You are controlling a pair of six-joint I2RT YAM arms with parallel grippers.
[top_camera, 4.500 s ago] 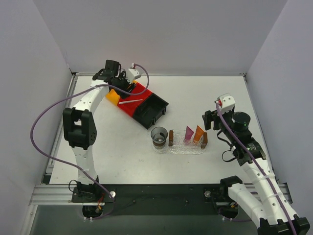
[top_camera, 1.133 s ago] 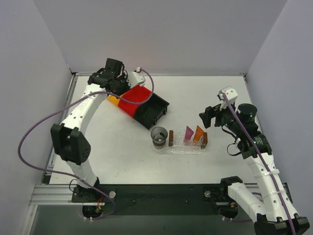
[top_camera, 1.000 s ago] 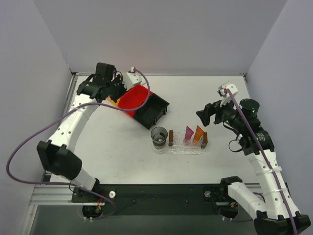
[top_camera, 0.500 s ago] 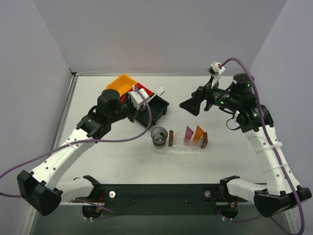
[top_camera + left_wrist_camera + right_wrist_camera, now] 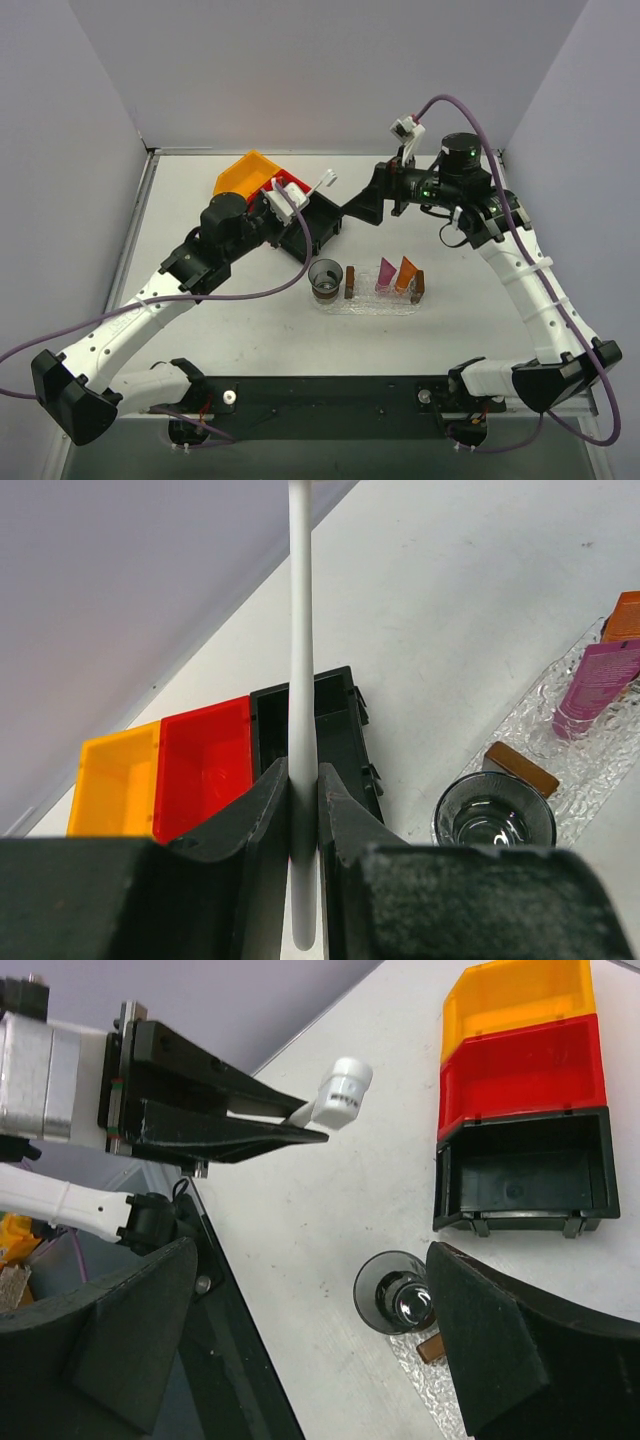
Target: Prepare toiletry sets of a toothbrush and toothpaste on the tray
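The toothbrush [image 5: 301,600] is a thin, straight white stick, and in the right wrist view its far end is a thicker white block. It hangs in the air near the black bin [image 5: 525,1175], well apart from the tray [image 5: 385,306]. The left gripper [image 5: 301,790] pinches it near its lower end, with both fingers pressed against the stick and most of its length standing out beyond them. The right gripper [image 5: 352,208] is spread wide with nothing between its fingers, and it is raised over the table close to the toothbrush. Three bins stand in one row, touching each other: an orange bin [image 5: 520,1000], a red bin [image 5: 525,1070] and the black one, whose bare floor is visible. On the clear, bumpy tray a glass cup [image 5: 326,277] stands at the left end; what is in it I cannot tell. Just beside the cup is a rack with brown ends [image 5: 350,282], and between those ends stand a magenta tube [image 5: 385,272] and an orange tube [image 5: 406,272], side by side.
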